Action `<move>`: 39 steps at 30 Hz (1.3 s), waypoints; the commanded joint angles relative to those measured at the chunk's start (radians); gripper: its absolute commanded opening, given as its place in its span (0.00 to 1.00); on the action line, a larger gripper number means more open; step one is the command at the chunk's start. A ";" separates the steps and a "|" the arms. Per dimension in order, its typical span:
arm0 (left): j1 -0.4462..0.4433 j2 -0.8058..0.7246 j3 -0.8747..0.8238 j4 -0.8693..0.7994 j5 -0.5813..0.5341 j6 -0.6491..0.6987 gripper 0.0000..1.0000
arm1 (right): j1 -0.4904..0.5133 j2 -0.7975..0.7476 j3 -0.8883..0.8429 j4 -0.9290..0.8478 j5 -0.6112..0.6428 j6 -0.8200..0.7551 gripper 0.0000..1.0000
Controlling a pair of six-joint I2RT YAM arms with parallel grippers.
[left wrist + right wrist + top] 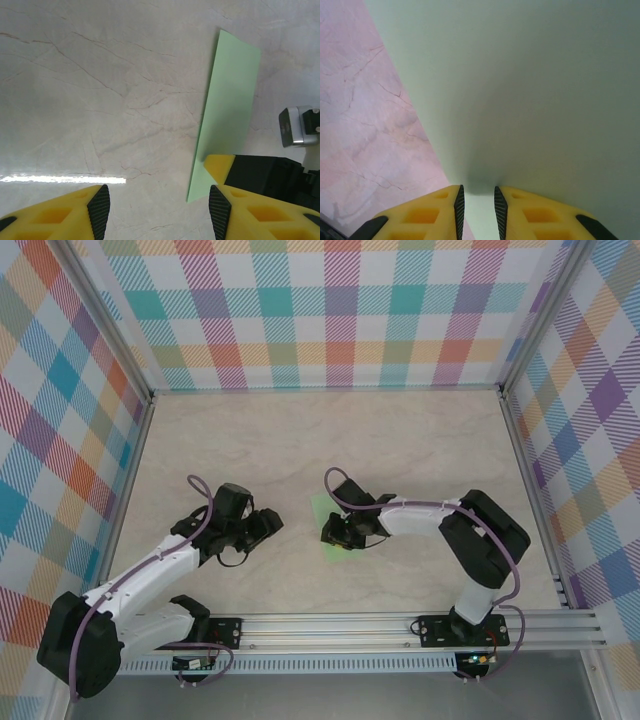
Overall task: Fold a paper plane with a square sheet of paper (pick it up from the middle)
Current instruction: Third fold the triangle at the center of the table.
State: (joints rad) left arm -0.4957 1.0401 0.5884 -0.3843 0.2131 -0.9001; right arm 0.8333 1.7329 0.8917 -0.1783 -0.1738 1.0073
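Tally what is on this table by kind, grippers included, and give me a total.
Pale-green square sheet of paper: 1
Two-finger grippers, the left gripper and the right gripper: 2
Total: 3

The left claw (pixel 159 212) gapes beside the pale-green paper (pixel 230 100).
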 commanded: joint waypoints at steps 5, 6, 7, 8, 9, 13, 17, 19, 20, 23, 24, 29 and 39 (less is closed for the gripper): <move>-0.001 0.059 0.034 0.072 0.067 0.015 0.51 | 0.040 0.035 -0.043 0.104 0.065 0.239 0.29; -0.005 0.075 0.042 0.077 0.072 0.018 0.51 | 0.047 0.032 -0.045 0.127 0.063 0.247 0.29; -0.007 0.090 0.053 0.079 0.077 0.021 0.49 | 0.049 0.024 -0.040 0.124 0.063 0.245 0.29; -0.010 0.105 0.063 0.081 0.082 0.024 0.47 | 0.049 0.005 -0.037 0.104 0.075 0.241 0.30; -0.015 0.122 0.076 0.082 0.090 0.029 0.46 | 0.049 -0.029 -0.042 0.086 0.102 0.228 0.30; -0.047 0.198 0.123 0.097 0.089 0.044 0.43 | 0.032 -0.177 -0.056 -0.042 0.178 0.128 0.35; -0.092 0.371 0.225 0.133 0.115 0.063 0.27 | -0.049 -0.251 -0.088 -0.205 0.191 0.072 0.35; -0.119 0.466 0.300 0.115 0.115 0.086 0.21 | -0.103 -0.295 -0.171 -0.130 0.120 0.055 0.34; -0.129 0.505 0.328 0.116 0.116 0.092 0.19 | -0.112 -0.317 -0.201 -0.099 0.099 0.049 0.35; -0.144 0.608 0.412 0.080 0.102 0.106 0.17 | -0.116 -0.362 -0.232 -0.100 0.083 0.022 0.36; -0.144 0.640 0.439 0.070 0.097 0.112 0.17 | -0.117 -0.368 -0.232 -0.100 0.067 0.004 0.38; -0.144 0.755 0.525 0.013 0.052 0.145 0.14 | -0.117 -0.338 -0.229 -0.061 -0.009 -0.013 0.38; -0.127 0.850 0.542 0.039 0.049 0.158 0.13 | -0.108 -0.259 -0.215 -0.007 -0.075 -0.004 0.39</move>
State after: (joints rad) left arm -0.6315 1.8580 1.1110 -0.3374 0.2516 -0.7647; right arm 0.7158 1.4590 0.6582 -0.2173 -0.2108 1.0084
